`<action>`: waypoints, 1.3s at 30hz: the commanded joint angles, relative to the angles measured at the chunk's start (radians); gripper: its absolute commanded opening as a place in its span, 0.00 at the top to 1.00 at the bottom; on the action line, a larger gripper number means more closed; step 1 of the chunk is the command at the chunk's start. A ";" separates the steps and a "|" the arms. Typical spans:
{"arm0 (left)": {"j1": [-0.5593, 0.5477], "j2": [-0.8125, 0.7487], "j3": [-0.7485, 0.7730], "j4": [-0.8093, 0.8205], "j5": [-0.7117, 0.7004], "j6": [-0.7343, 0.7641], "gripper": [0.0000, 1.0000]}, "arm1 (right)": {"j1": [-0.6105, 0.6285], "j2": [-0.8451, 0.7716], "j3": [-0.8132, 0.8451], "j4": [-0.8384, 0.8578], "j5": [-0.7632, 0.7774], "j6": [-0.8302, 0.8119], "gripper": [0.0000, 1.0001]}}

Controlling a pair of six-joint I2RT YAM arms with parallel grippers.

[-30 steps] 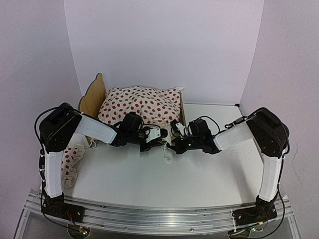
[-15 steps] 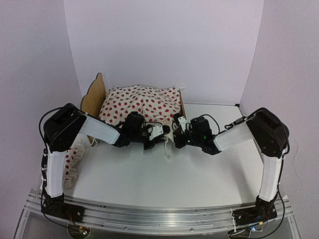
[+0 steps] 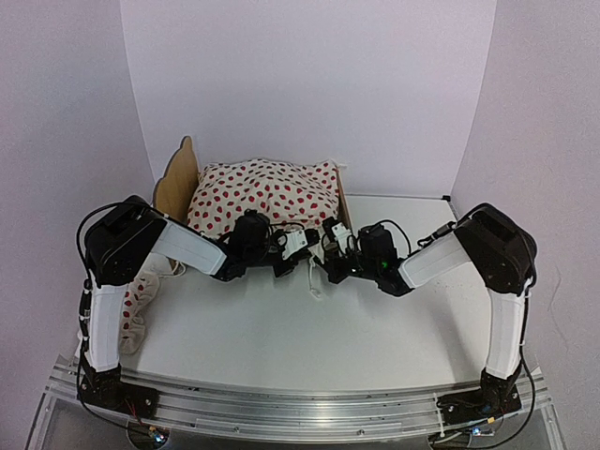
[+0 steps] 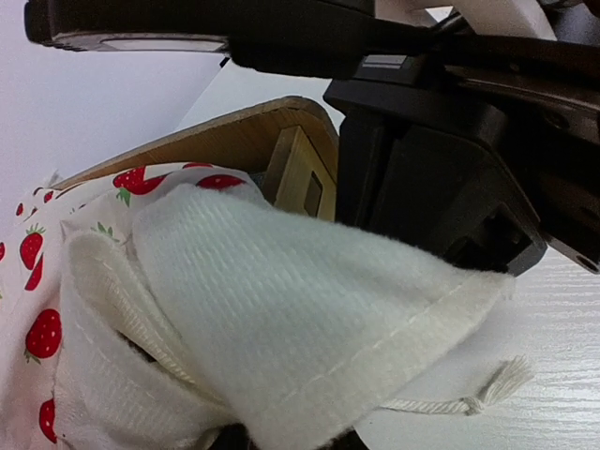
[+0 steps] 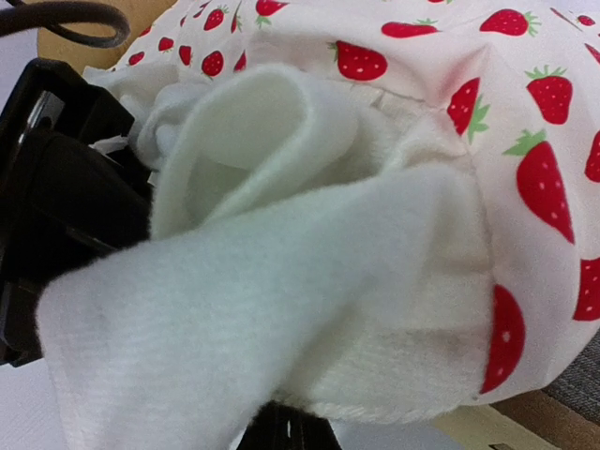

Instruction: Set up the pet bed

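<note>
Change: left gripper (image 3: 298, 246) and right gripper (image 3: 330, 247) drawn closer to pet bed (image 3: 173, 187), strawberry cloth (image 3: 267, 192) hem carried along.
Right: clamped on hem.
Left: grip cannot be told.
Meaning: cover probably nearly spread.

Strawberry-print cloth (image 3: 267, 192) with white fleecy underside heaped at rear, matching red-dotted bundle (image 3: 136, 300) at white table's (image 3: 375, 328) left edge.

Light plywood pet bed (image 3: 169, 197) upright at the table's (image 3: 375, 328) back, left of centre, scalloped headboard (image 3: 184, 155) leftward, mattress apparently covered.
</note>
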 commanded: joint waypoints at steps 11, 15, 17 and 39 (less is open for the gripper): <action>0.025 -0.013 0.022 -0.033 0.033 0.050 0.82 | -0.003 0.049 0.071 0.058 -0.129 -0.034 1.00; 0.025 0.005 0.054 -0.031 0.036 0.057 0.85 | -0.004 0.046 0.067 0.059 -0.127 -0.034 1.00; 0.025 0.011 0.064 -0.031 0.034 0.059 0.89 | -0.003 0.044 0.066 0.058 -0.132 -0.035 1.00; 0.025 -0.103 -0.039 -0.049 0.009 -0.057 1.00 | 0.149 -0.056 -0.095 -0.202 0.257 -0.055 0.39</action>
